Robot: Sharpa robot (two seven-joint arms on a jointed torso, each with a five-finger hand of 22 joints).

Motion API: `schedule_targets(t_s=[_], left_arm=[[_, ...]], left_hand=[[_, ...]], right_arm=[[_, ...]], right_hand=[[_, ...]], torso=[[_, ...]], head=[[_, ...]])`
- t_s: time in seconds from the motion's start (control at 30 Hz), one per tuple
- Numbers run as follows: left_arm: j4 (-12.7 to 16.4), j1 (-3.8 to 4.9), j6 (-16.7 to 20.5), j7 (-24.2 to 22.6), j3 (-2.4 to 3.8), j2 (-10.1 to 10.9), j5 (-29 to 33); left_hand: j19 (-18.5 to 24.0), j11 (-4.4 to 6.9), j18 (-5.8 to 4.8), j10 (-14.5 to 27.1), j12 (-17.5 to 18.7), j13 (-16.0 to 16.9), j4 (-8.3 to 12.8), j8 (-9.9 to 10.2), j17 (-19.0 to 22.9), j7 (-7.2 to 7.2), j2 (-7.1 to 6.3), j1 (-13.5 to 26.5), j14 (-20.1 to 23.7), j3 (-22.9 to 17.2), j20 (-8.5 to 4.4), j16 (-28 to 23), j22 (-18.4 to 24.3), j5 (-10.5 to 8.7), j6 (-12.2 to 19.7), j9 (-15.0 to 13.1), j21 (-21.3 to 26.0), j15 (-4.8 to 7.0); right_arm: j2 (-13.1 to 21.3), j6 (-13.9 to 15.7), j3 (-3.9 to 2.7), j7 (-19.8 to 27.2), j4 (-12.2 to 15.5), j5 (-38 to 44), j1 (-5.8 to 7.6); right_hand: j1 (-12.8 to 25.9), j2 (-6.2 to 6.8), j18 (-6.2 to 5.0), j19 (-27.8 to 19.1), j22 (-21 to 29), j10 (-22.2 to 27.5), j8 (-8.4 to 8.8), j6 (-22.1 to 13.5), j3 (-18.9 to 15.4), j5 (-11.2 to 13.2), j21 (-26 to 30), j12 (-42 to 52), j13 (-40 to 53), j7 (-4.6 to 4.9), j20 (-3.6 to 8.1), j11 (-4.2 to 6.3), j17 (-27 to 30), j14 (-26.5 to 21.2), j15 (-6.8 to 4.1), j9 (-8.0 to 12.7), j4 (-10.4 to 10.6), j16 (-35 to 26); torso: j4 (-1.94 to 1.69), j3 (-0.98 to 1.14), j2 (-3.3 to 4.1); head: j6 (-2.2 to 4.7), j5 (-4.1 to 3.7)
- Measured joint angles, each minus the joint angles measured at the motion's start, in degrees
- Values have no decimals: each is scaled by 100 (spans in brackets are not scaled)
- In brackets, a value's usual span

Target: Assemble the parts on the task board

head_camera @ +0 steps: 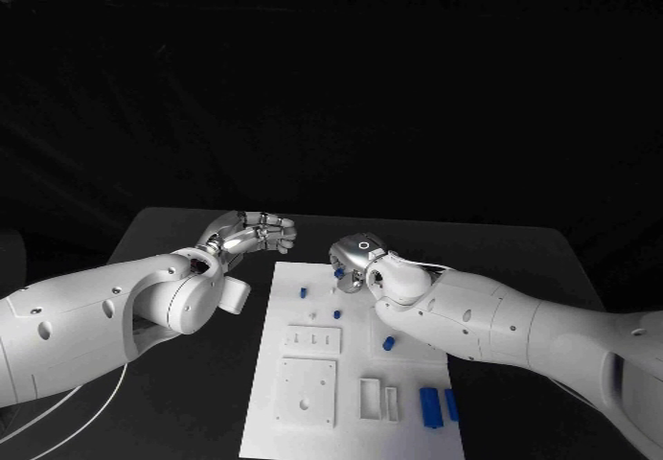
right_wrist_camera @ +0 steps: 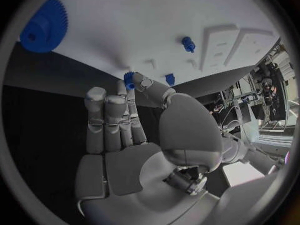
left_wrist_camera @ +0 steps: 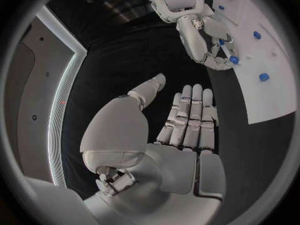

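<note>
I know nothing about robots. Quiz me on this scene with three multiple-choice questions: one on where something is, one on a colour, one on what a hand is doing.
1. Where does the task board lie?
A. between the two arms
B. left of both arms
C. off the table

2. What colour are the small parts?
A. red
B. blue
C. green

3. What is the right hand doing?
A. resting flat
B. pinching a small blue part
C. lifting the board

Answers:
1 A, the head view shows it in the middle.
2 B, they look blue.
3 B, the right wrist view shows the part at its fingertips.
</note>
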State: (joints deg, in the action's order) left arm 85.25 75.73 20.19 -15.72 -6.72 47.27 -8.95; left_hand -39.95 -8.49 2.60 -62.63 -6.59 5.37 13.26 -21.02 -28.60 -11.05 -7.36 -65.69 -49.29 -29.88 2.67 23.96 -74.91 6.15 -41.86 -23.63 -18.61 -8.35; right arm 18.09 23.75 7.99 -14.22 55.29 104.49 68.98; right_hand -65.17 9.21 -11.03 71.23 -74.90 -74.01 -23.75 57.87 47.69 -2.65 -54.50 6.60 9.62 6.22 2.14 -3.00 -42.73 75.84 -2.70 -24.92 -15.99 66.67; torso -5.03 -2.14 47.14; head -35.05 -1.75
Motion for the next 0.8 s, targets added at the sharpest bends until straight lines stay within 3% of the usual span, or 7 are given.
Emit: schedule_targets(t_s=[0.43, 0.6, 0.8], left_arm=[[-5, 0, 0, 0, 0, -6, 0], [-5, 0, 0, 0, 0, -22, 0], [-10, 0, 0, 0, 0, -12, 0]], left_hand=[[0, 0, 0, 0, 22, 0, 15, 0, 5, 0, 0, 0, 0, -15, 0, 0, -2, 0, 0, 6, 0, 0], [0, -12, -1, 12, 22, 0, 29, 0, 11, 0, 0, 0, 0, -30, 0, 0, -4, 0, 0, 6, -7, 0], [0, -20, -2, 20, 22, 0, 30, 0, 10, 0, 0, 0, 0, -30, 0, 0, -3, 0, 0, 5, -23, 0]], right_arm=[[-124, -62, -2, -21, -181, -9, 9], [-153, -32, 8, -2, -226, -59, -1], [-149, -23, 16, 3, -237, -146, -16]], right_hand=[[16, 17, 1, -11, 0, 31, 31, -45, 50, 5, 0, -45, 38, 25, 12, -31, 59, -27, 4, -27, 34, 0], [46, 163, 87, -43, 0, 165, 122, -147, 116, 5, 0, -155, 33, 107, 44, -119, 128, -106, 28, -5, 103, -39], [99, 373, 90, -39, 0, 363, 225, -328, 39, -1, 51, -262, -12, 186, 40, -192, 183, -145, 69, 19, 248, -61]], torso=[[5, 1, 4], [4, 0, 12], [3, -5, 12]], head=[[22, 14], [30, 25], [23, 41]])
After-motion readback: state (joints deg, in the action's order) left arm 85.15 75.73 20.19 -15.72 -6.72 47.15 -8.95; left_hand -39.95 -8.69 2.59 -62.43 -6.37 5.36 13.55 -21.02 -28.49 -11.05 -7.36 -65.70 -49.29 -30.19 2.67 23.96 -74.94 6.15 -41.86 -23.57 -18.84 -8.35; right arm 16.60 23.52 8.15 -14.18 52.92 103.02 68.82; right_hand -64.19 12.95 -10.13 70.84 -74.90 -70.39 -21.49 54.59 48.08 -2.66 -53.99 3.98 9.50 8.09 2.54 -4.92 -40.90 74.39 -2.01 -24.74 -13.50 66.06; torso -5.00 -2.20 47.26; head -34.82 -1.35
